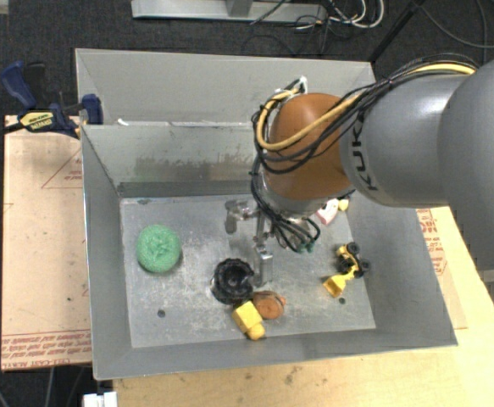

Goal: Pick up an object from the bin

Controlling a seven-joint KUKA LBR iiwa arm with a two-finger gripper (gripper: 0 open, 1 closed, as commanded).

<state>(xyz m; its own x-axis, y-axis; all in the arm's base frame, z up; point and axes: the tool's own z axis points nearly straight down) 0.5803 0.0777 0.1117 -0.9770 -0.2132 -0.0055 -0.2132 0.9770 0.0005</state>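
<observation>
gripper [248, 253] hangs wide open with nothing in it, near the middle of the grey metal bin [145, 320]. black round ring [231, 280] lies just beside it at seven o'clock. i think the next move goes down that way.

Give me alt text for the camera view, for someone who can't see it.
The robot's hand hangs low in a grey metal bin, over a black ring-shaped thing beside a yellow block and brown disc. A green scrubber ball lies left, a yellow-and-black toy right.
</observation>
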